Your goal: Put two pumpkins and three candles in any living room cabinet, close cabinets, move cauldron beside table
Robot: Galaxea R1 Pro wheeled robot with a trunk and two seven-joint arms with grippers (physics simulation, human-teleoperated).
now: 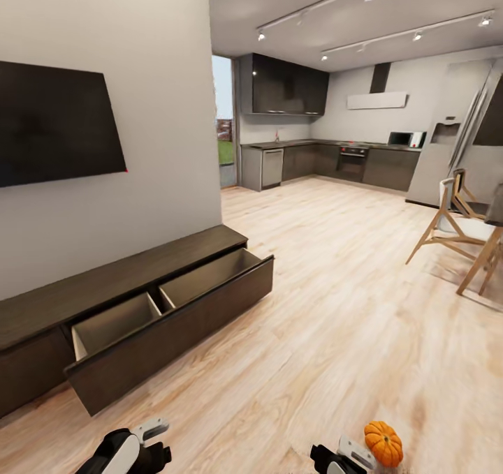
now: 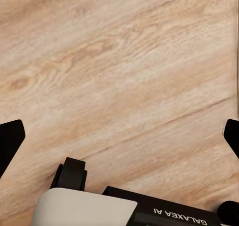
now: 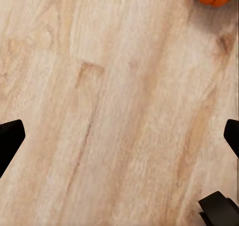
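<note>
pumpkin on floor, just beside right gripper

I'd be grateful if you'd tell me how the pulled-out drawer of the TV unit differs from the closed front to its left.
The open drawer stands well out over the floor, showing two pale compartments with nothing visible in them; the closed front sits flush with the cabinet, its inside hidden. The drawer is also much wider in the head view. Both have the same dark-brown, handle-less face.

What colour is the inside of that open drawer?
Pale wood, against a dark-brown front; the drawer shows best in the head view.
</note>
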